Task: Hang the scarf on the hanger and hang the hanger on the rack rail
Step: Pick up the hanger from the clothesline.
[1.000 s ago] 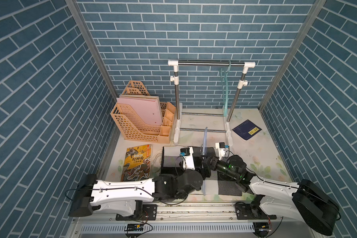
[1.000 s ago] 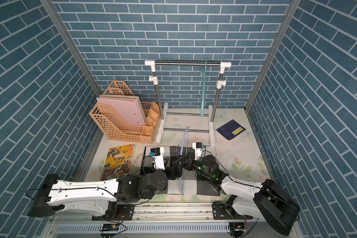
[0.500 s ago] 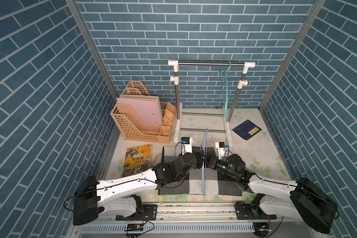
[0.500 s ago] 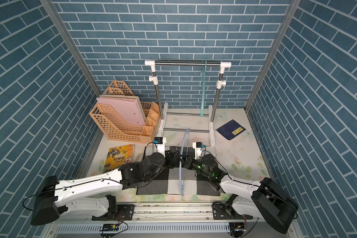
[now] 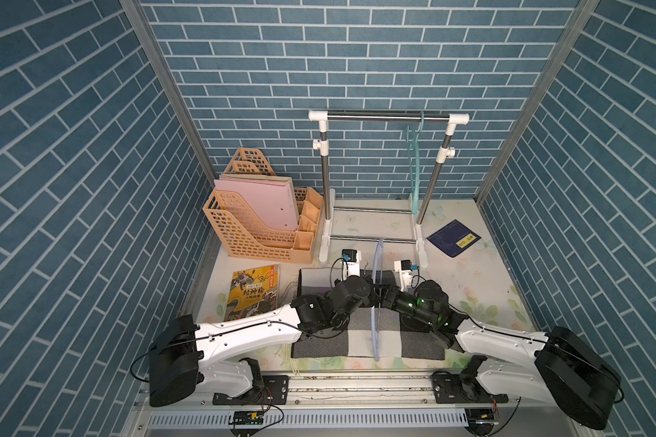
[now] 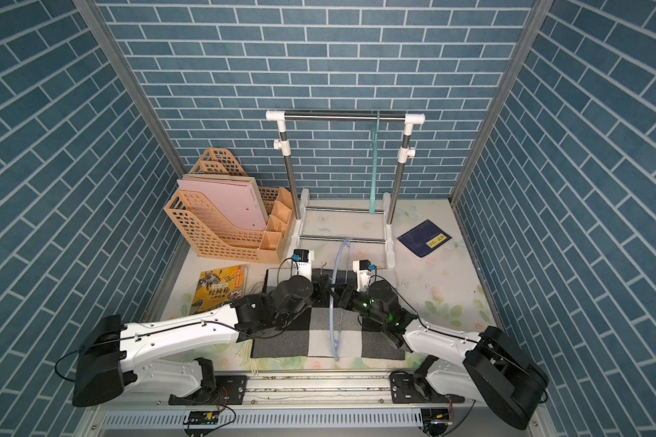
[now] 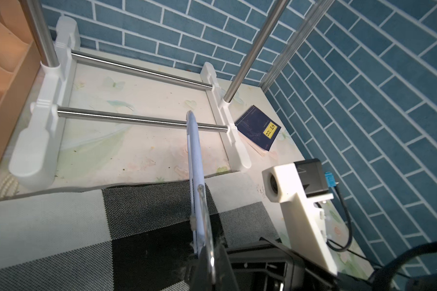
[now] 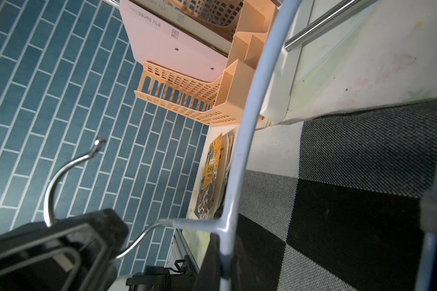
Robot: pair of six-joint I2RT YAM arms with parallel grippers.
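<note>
On the floral desk [image 5: 470, 287], inside blue brick walls [image 5: 319, 56]: checked scarf [image 5: 319, 346], flat near the front edge; pale hanger [image 5: 372, 325] upright above it, left tool [image 5: 369, 292] closed on it; right tool [image 5: 382, 299], grip unclear.

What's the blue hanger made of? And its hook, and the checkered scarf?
The hanger looks like pale blue plastic, or maybe plastic-coated wire: it is thin, smooth and slightly glossy. Its hook looks like bare metal, silvery and shiny. The scarf looks like soft woven fabric with a matte finish. The right wrist view shows its weave, and loose fringe threads show at its end.
</note>
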